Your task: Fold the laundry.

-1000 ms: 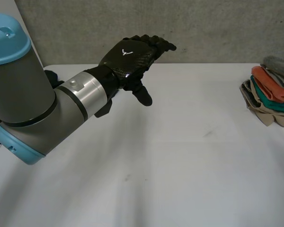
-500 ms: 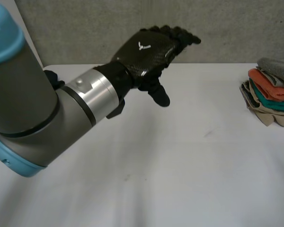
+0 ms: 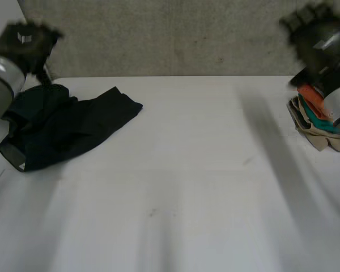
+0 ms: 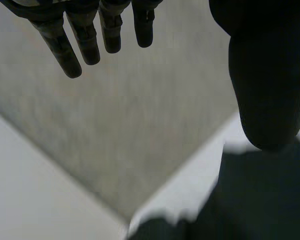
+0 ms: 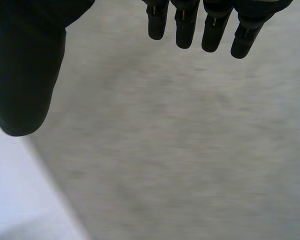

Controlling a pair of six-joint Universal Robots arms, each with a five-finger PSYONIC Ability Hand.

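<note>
- Left hand point(image 3: 24, 41) has swung back, fingers straight and empty, above a crumpled black garment point(image 3: 68, 127) that is not yet folded.
- Right hand point(image 3: 320, 39), also spread and empty, hovers by folded multicoloured clothes point(image 3: 323, 122).

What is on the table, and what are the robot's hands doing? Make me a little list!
table: white
dark garment: crumpled, unfolded, on the table's left side
folded pile: orange, teal and beige clothes stacked at the table's right edge
left hand: open, raised, holding nothing
right hand: open, raised near the folded pile, holding nothing
</note>
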